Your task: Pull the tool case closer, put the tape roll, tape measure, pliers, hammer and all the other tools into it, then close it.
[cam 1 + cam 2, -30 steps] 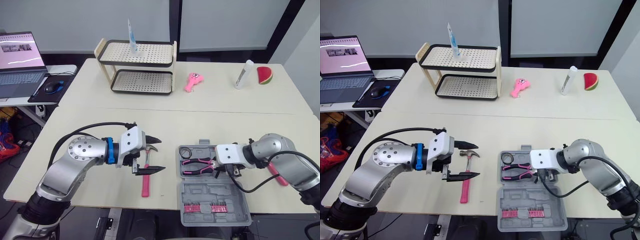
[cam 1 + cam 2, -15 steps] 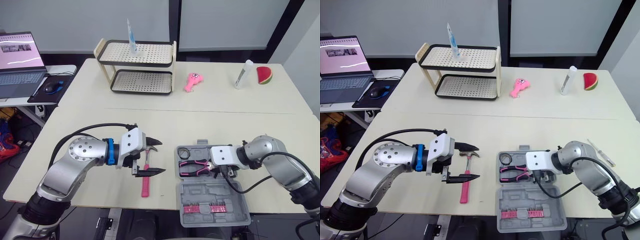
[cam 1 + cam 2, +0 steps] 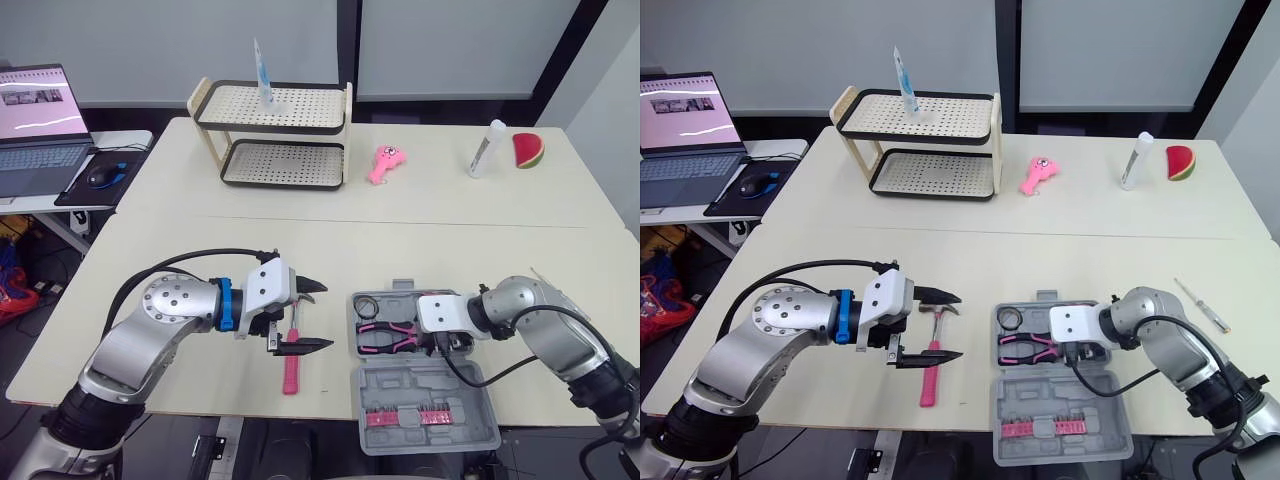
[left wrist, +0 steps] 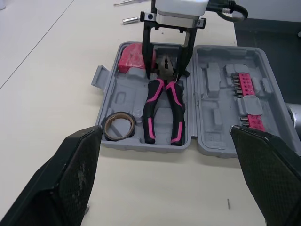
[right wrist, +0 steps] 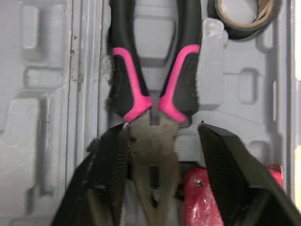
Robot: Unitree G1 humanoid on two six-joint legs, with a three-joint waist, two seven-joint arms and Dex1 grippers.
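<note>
The grey tool case (image 3: 455, 385) lies open near the table's front edge. In its tray are the black-and-pink pliers (image 3: 385, 335), the tape roll (image 3: 367, 303) and a red tape measure (image 4: 130, 55). Pink bits (image 3: 405, 417) sit in the lid. My right gripper (image 5: 160, 129) is open, low over the tray, with its fingers on either side of the pliers' head. The pink-handled hammer (image 3: 291, 362) lies on the table left of the case. Just above the hammer, my left gripper (image 3: 312, 318) is open and holds nothing. A thin screwdriver (image 3: 1200, 305) lies right of the case.
A two-tier rack (image 3: 275, 135), a pink toy (image 3: 383, 163), a white bottle (image 3: 487, 148) and a watermelon slice (image 3: 529, 150) stand on the far table. A laptop (image 3: 40, 125) and mouse (image 3: 100, 175) are on the side desk, far left. The case lid reaches the table's front edge.
My right wrist has shifted a little to the left over the case, and the case has slid slightly left with it. The left gripper stays over the hammer.
</note>
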